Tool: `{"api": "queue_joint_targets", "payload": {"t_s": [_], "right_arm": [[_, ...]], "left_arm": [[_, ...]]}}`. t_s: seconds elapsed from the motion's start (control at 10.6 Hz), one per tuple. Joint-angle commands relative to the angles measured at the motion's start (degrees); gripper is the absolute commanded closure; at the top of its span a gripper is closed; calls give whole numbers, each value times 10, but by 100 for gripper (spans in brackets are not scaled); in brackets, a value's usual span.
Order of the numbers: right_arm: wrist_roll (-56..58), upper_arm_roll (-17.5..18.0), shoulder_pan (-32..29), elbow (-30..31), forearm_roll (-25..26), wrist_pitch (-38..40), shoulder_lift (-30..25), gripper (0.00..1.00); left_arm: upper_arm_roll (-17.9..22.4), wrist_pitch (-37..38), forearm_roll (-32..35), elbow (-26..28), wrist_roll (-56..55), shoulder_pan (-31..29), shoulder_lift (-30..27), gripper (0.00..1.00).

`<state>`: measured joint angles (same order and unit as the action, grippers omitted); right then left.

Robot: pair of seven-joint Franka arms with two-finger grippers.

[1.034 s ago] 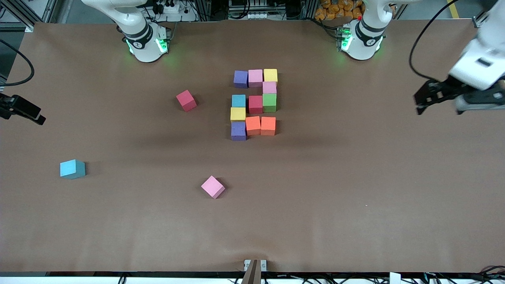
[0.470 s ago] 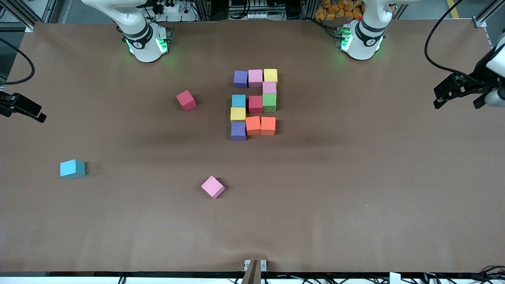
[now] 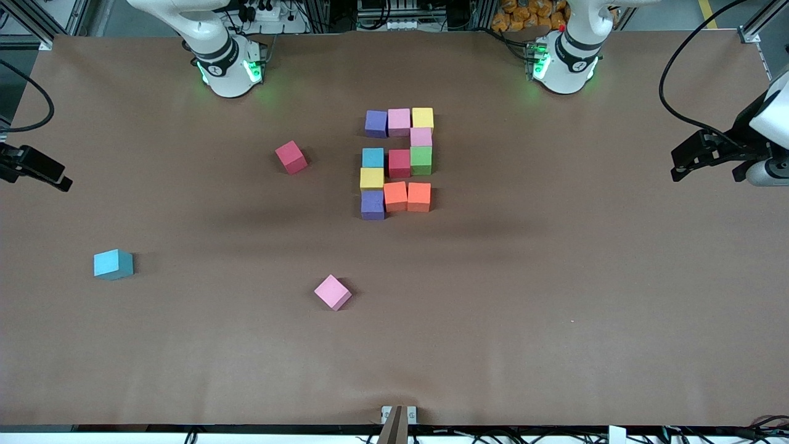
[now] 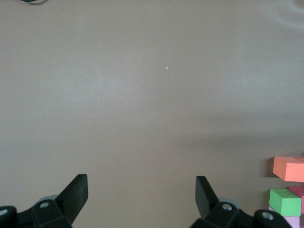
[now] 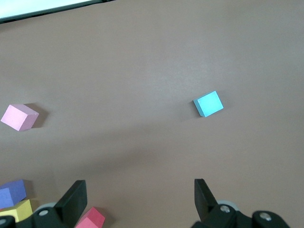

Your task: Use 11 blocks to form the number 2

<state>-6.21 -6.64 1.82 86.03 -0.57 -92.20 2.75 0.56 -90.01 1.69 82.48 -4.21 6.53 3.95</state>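
Both arms are pulled way out to the ends of the table point(image 3: 555, 345), nothing in either one. The left gripper point(image 3: 709, 160) hangs over its end with fingers spread wide, and the right gripper point(image 3: 37, 169) sits at the other end, jaws open too.

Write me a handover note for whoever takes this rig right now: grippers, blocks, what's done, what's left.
Left gripper: open, empty, over the left arm's end of the table.
Right gripper: open, empty, at the right arm's end.
Eleven small foam cubes sit mid-table, touching, shaped as a 2.
Loose: red foam cube, pink foam cube, light blue foam cube.
Done: the figure looks complete.
Left: likely nothing; check the count.
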Motion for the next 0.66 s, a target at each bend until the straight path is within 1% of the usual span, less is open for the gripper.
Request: {"api": "queue_joint_targets", "payload": {"t_s": [0.0,0.09,0.28,0.38,0.56], "right_arm": [[17,7,-13,-2,3,7,-7,0],[25,7,-12,-2,3,7,-6,0],[26,8,-8,-2,3,5,-6,0],[26,8,-7,-2,3,4,-5,0],[27,8,2,-2,4,4,-6,0]], "left_arm": [[7,39,-21,-18,14,5,7,0],[7,50,-32,-16,12,5,7,0],[1,56,-31,4,-18,6,1,0],[0,56,-31,11,-16,5,-1,0],[0,55,-31,14,-24,4,-4,0]]}}
